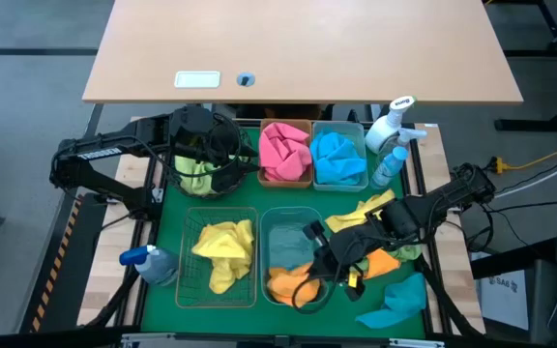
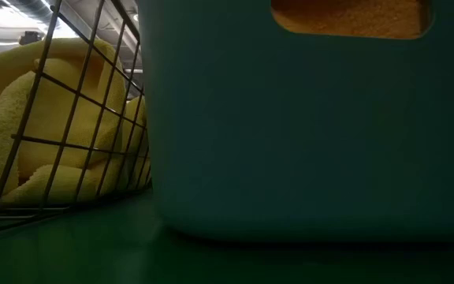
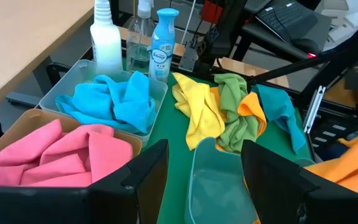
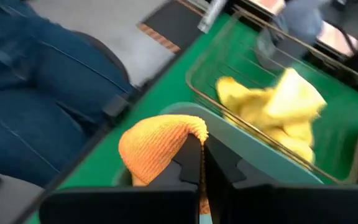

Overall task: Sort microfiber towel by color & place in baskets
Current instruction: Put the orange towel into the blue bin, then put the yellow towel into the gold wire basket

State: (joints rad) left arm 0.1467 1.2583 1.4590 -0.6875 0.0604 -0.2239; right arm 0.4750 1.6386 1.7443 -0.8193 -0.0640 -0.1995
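My right gripper hangs over the pale blue bin and is shut on an orange towel. My left gripper is open above the dark green mesh basket, which holds a green towel. The wire basket contains a yellow towel. A pink towel fills the amber bin, and a blue towel fills the blue bin. Loose yellow, green, orange and teal towels lie on the green mat. My right gripper pinches a raised fold of the orange towel between its two fingers, coming from above at a slant. The cloth bulges over the fingertips. Its lower part lies in the pale blue bin.
Two spray bottles stand beside the blue bin at the mat's far right, a third lies left of the wire basket. A tan desk sits beyond the mat. A person's jeans show at the near side.
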